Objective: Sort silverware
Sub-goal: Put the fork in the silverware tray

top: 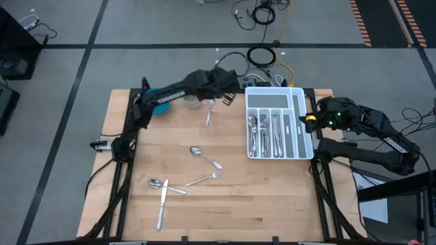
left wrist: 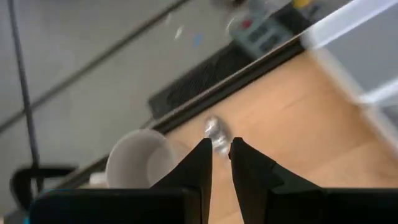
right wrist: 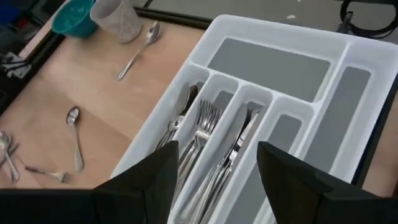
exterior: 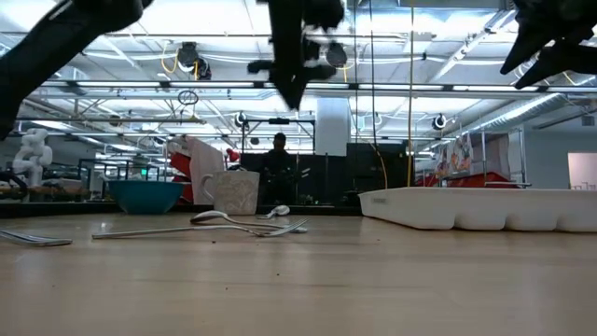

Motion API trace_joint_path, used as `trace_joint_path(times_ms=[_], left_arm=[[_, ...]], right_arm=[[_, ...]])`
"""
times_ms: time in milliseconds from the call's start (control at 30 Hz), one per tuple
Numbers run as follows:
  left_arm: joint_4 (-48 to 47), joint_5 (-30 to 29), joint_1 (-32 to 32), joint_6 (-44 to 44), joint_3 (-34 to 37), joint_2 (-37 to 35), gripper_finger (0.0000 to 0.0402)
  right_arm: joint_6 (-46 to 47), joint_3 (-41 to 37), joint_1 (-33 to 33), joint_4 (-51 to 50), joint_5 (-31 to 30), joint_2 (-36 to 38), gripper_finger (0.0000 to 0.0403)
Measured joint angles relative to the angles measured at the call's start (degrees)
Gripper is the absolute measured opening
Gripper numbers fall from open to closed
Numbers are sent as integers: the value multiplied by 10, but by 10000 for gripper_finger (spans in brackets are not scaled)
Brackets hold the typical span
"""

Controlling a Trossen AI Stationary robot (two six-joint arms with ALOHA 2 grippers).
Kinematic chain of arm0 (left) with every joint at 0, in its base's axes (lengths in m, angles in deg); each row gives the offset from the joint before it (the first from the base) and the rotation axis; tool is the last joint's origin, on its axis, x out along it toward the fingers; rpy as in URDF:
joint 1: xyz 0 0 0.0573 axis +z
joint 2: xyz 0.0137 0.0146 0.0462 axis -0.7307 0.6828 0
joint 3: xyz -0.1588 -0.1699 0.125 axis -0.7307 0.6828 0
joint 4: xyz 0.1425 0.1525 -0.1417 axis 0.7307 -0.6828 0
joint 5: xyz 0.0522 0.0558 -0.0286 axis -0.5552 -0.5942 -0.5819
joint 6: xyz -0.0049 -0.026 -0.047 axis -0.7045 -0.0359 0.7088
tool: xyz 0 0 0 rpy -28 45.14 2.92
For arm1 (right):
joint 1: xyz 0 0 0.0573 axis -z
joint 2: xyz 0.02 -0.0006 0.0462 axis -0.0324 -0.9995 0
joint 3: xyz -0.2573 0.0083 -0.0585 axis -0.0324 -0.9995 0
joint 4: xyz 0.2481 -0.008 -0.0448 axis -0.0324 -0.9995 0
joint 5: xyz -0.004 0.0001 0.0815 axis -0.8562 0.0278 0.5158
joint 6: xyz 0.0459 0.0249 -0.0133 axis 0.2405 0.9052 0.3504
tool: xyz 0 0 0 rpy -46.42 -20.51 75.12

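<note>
Left gripper (left wrist: 221, 144) first: jaws set to a narrow slit, nothing between them as far as I can see; it hangs well above the far side of the table (top: 286, 197), raised off the wood in the low view; through the slit shows the bowl of a spoon (left wrist: 216, 132), lying flat just beside a pale cup (left wrist: 140, 158); a teal bowl (right wrist: 73, 15) stands beyond the cup.

Risks on this spoon, by my reading: it lies flat, so fingertips coming down may skid on the wood and push it instead of pinching it; pushed the wrong way it meets the cup, which could tip; a pinch on the rounded bowl end looks likelier to slip than one on the handle.

Right gripper (right wrist: 217, 180): jaws wide, empty, hovering over the white tray (right wrist: 205, 37) at the table's right side; spoons, forks and knives already fill three long slots.

Further risk: if the left arm carries toward the tray while the right hovers there, the two may clash; a high drop may bounce into the wrong slot.

Elsewhere: second spoon (top: 196, 151), fork (top: 204, 180), third spoon (top: 158, 183) and knife (top: 162, 204) lie loose mid-table; spoon and knife overlap, so one could drag the other.
</note>
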Motion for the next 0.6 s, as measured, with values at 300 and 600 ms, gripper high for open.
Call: trace_joint_path(times_ms=[300,600], left_arm=[[-128,112,-11,-28,1,22,66],[-129,-21,-188,7,3,-98,66]], right_arm=[[13,-3,0,15,53,-4,210],[20,-135,-74,339,222,-134,210]])
